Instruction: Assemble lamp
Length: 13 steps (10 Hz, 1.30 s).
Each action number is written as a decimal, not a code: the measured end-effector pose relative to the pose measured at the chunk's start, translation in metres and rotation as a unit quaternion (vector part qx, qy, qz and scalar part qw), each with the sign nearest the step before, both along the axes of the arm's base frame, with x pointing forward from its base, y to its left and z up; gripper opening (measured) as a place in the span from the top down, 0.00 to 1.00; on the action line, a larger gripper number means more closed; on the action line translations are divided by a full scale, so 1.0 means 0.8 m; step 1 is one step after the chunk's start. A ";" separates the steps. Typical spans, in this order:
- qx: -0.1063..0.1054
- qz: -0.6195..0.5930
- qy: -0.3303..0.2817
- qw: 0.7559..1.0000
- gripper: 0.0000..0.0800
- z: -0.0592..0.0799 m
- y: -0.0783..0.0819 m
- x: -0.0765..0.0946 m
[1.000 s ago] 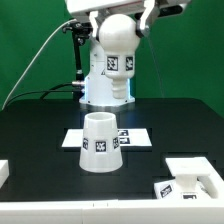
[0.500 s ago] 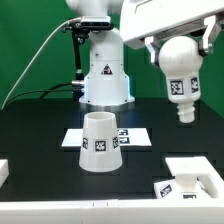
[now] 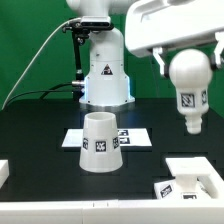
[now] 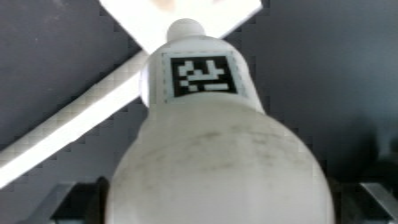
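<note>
Three white lamp parts are in sight, and only one of them is off the desk. The gripper is clamped on the round head of the bulb, which hangs in the air at the exterior view's right, ball up and narrow tagged stem pointing down. The wrist view looks down the bulb from head to stem, with dark gripper parts at either side of the ball. The base sits on the desk low at the exterior view's right, below the bulb and well apart from it. The shade stands upright mid-desk with its narrow end up, just in front of the marker board and untouched.

To my eye the step in hand is carrying the bulb to the base. Next, the stem has to be brought squarely over the base's socket, kept plumb, lowered until it seats, and probably turned home. From here I cannot tell how well stem and socket line up front to back, so that wants checking before any descent. A tilted stem would likely catch on the rim. The shade comes last.
</note>
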<state>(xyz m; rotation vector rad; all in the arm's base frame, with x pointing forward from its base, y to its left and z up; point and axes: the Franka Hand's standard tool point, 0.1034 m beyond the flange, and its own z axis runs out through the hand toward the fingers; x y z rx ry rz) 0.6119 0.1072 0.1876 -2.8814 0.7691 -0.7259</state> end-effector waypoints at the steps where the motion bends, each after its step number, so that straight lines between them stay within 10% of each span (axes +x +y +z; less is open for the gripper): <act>1: -0.018 0.030 0.008 0.999 0.28 -0.016 0.004 -0.003; 5: 0.003 0.018 0.015 1.000 0.28 -0.018 0.006 -0.003; 13: -0.047 0.101 0.015 0.994 0.28 -0.037 -0.008 0.007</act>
